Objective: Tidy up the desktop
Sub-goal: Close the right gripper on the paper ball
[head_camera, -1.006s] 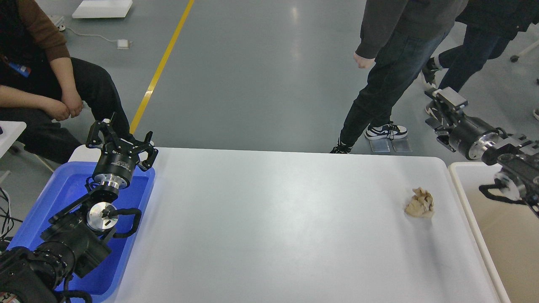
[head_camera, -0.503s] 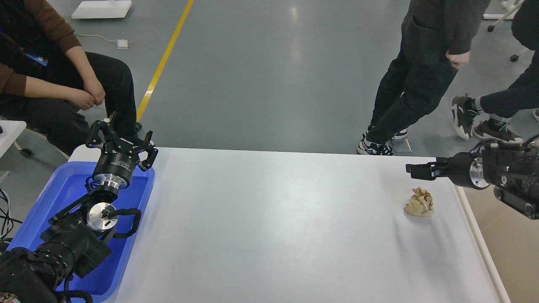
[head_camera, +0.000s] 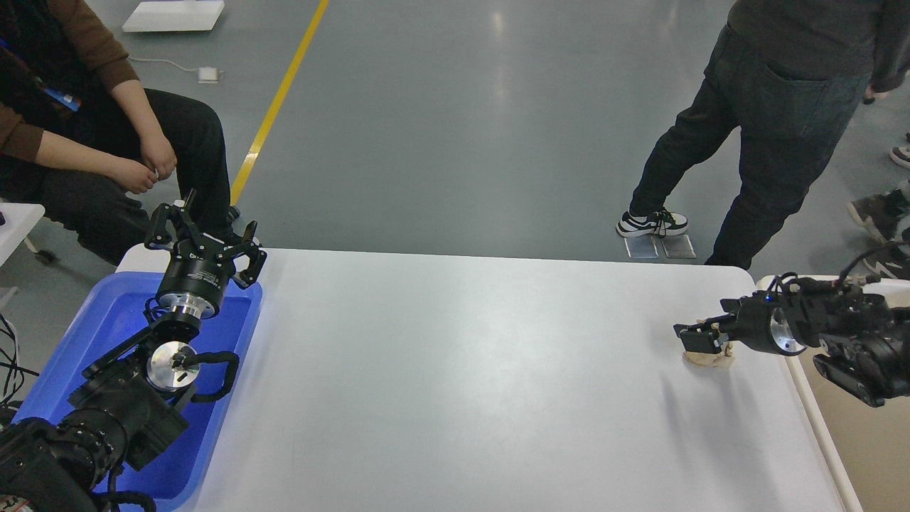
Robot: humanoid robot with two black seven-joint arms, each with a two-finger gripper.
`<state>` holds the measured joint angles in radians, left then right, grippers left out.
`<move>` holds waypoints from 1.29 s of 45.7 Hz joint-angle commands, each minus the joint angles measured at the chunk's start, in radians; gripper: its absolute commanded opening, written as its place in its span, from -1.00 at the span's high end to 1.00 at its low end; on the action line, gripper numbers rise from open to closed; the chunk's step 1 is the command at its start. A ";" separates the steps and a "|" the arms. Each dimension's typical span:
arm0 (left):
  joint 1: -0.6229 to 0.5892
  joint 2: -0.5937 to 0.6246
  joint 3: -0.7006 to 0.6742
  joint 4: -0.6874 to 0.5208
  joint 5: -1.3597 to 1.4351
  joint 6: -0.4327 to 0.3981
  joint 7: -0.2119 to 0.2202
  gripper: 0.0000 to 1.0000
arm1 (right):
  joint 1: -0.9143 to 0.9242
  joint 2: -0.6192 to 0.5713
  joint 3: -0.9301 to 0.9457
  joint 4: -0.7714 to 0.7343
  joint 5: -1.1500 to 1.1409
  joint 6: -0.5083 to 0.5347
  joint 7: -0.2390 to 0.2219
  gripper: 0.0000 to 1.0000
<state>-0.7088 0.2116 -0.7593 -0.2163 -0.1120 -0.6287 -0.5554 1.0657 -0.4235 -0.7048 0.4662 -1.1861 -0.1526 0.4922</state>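
- Right end effector (head_camera: 700,340) still above crumpled beige paper wad (head_camera: 708,360) near right edge of large white rectangular surface (head_camera: 455,370); closure impossible to tell.
- Left end effector (head_camera: 202,238) spread apart above blue plastic tray (head_camera: 78,341).
- Likely next: lower, firm clamp, lift, carry to beige rectangular bin (head_camera: 864,441).

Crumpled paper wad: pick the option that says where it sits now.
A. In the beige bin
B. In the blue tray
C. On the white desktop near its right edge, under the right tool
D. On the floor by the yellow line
C: the crumpled paper wad lies on the white desktop near its right edge, with the right tool still some way above it, short of the beige bin.
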 commanded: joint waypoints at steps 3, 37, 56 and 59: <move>0.000 0.000 0.000 0.000 0.000 0.000 0.000 -1.00 | -0.107 0.088 0.015 -0.195 -0.006 -0.018 0.000 -1.00; 0.000 0.000 0.000 0.000 0.000 0.000 0.000 -1.00 | -0.185 0.123 0.015 -0.212 0.045 -0.030 0.000 -1.00; 0.000 0.000 0.000 0.000 0.000 0.000 0.000 -1.00 | -0.214 0.141 0.013 -0.216 0.059 -0.047 0.002 -0.98; 0.000 0.000 0.000 0.000 0.000 0.000 0.000 -1.00 | -0.219 0.141 0.011 -0.216 0.059 -0.047 0.000 -0.92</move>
<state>-0.7088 0.2116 -0.7593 -0.2163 -0.1120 -0.6292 -0.5553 0.8624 -0.2893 -0.6895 0.2520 -1.1332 -0.1950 0.4924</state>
